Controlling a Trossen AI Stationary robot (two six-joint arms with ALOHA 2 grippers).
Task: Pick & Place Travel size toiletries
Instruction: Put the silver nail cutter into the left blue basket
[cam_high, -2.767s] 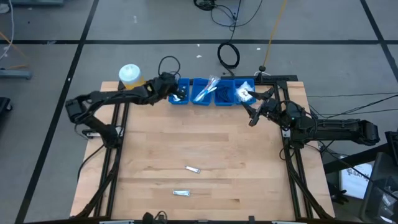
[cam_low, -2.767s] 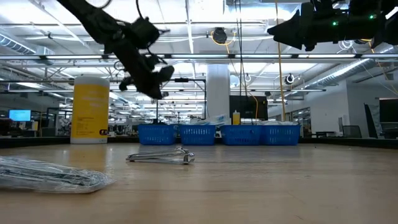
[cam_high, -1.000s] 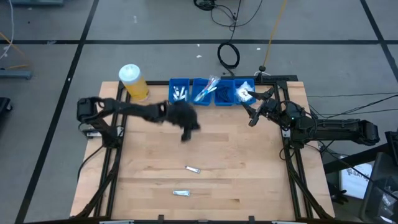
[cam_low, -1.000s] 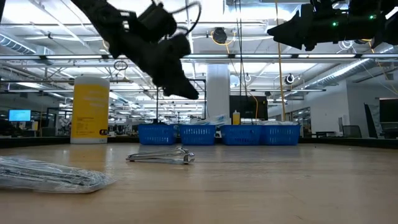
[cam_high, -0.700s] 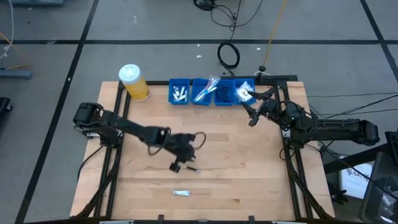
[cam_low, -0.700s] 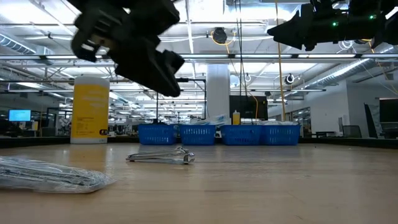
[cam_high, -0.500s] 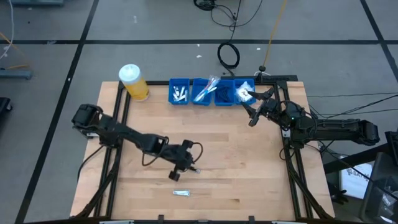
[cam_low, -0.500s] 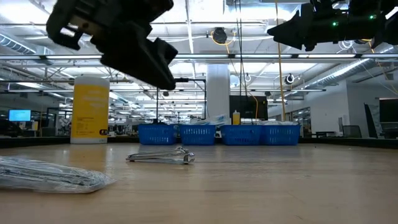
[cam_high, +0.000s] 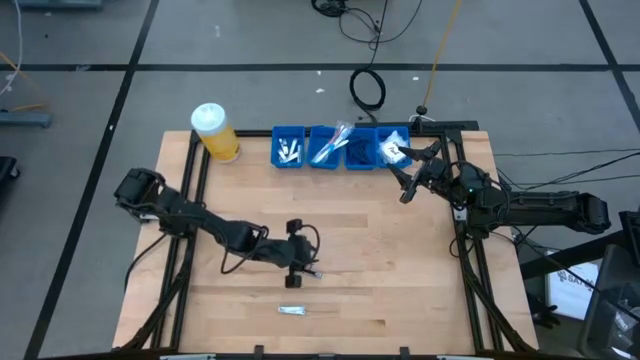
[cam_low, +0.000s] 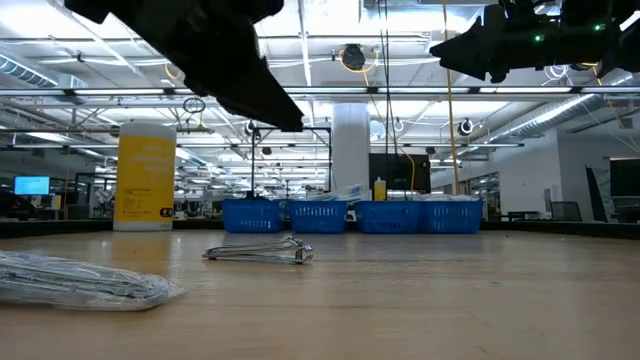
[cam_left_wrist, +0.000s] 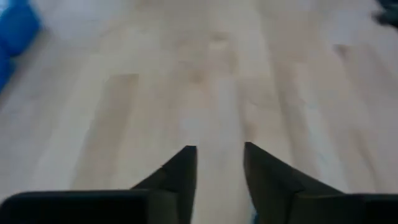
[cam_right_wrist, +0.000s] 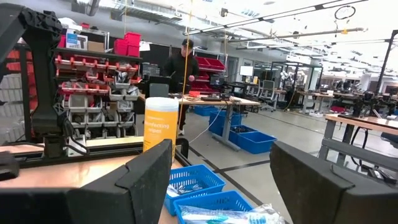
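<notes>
pale wood table (cam_high: 400, 270), left tool (cam_high: 296, 268) slightly parted and empty, half hiding a sachet (cam_high: 312, 272); right tool (cam_high: 408, 180) agape

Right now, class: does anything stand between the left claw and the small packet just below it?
Nothing visible does. The left claw, fingers apart, hangs over bare wood just beside the packet.

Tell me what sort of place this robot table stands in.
Probably an industrial workshop or robotics lab: red parts bins on shelving, rows of workbenches under a high ceiling with exposed trusses, and a person standing at a bench.
</notes>
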